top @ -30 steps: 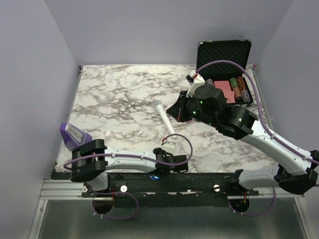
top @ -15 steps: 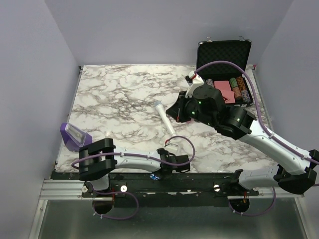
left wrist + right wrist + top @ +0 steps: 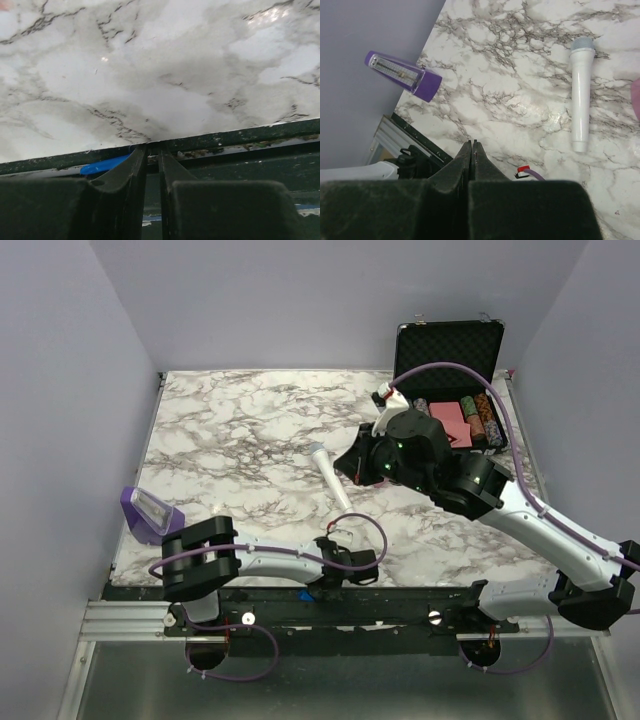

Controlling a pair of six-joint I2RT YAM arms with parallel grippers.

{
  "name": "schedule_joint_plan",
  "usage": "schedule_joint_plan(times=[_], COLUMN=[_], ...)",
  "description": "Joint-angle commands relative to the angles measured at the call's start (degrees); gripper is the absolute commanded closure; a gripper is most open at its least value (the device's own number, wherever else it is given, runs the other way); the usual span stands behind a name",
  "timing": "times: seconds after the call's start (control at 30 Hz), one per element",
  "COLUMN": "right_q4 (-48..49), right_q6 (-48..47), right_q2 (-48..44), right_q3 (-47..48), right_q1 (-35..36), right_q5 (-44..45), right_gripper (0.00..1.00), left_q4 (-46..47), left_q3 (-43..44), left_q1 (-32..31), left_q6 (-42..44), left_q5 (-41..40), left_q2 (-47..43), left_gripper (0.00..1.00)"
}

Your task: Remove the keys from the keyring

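Marble table (image 3: 250, 430) ends at its dark edge rail (image 3: 225, 137), right under my left gripper (image 3: 153, 150). Those fingers lie almost together with only a slit between them, and I cannot tell whether they pinch anything. My right gripper (image 3: 471, 145) hangs pressed together on nothing, the microphone (image 3: 581, 95) well ahead to its right. The blue key (image 3: 105, 164) rests on the rail just left of my left fingers, its keyring hidden. I judge a sideways nudge could knock it off the edge.

I see a white microphone (image 3: 328, 476) on the marble table (image 3: 240, 430), purple metronome (image 3: 150, 510) well left of it, open black case (image 3: 450, 345) behind-right of it.
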Motion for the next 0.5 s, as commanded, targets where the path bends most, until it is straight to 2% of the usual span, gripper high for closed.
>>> schedule_joint_plan(times=[0.0, 0.1, 0.2, 0.27, 0.47], right_q4=[0.59, 0.50, 0.50, 0.50, 0.50], right_q6=[-0.13, 0.30, 0.48, 0.57, 0.48], right_q2=[1.05, 2.02, 2.72, 3.07, 3.08], right_q3=[-0.97, -0.88, -0.70, -0.53, -0.44], right_q1=[-0.59, -0.76, -0.94, -1.03, -1.12], right_q5=[-1.64, -2.26, -2.61, -2.96, -3.66], right_gripper=[0.88, 0.67, 0.52, 0.47, 0.44], left_q4=[-5.71, -9.15, -10.30, -10.56, -11.01], left_q3=[1.56, 2.54, 2.19, 1.92, 3.15], left_q1=[-1.87, -2.84, -2.93, -2.93, -3.19], left_q6=[-2.64, -4.22, -5.28, -5.46, -4.59], left_q5=[-4.42, -5.92, -6.27, -6.45, -6.19], left_q2=[-1.47, -1.74, -2.09, -2.27, -0.69], left_gripper=[0.76, 0.75, 0.74, 0.74, 0.72])
